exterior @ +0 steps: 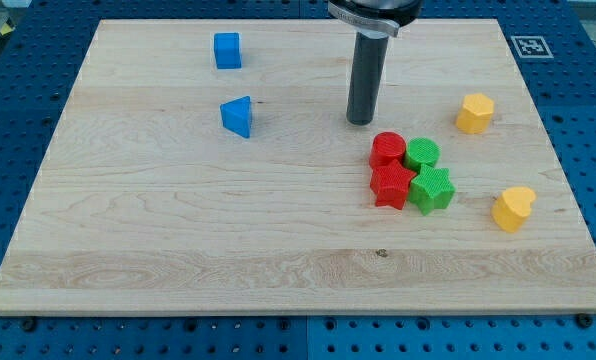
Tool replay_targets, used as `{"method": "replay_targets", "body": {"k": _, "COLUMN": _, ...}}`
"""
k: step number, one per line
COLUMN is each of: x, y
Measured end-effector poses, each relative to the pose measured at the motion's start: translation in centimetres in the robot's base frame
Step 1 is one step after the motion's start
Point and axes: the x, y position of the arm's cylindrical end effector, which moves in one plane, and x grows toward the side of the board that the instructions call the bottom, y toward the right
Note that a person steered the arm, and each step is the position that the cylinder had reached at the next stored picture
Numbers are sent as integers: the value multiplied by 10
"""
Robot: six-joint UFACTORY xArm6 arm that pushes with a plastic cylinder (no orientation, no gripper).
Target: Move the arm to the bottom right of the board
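My tip (pixel 361 120) rests on the wooden board (pixel 178 230) at the upper middle, just above and left of a tight cluster of blocks. The cluster holds a red cylinder (pixel 387 149), a green cylinder (pixel 422 154), a red star (pixel 390 186) and a green star (pixel 433 189). The tip touches none of them. A yellow hexagon block (pixel 475 113) lies to the tip's right. A yellow heart block (pixel 514 208) lies near the board's right edge, lower down.
A blue cube (pixel 227 50) sits near the view's top left. A blue triangular block (pixel 237 116) lies left of the tip. A fiducial marker (pixel 528 45) is just right of the board's top right corner. A blue pegboard (pixel 588 120) surrounds the board.
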Motion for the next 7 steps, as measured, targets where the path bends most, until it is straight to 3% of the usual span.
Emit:
{"method": "replay_targets", "body": {"k": 5, "x": 6, "y": 60}}
{"method": "replay_targets", "body": {"k": 7, "x": 51, "y": 107}}
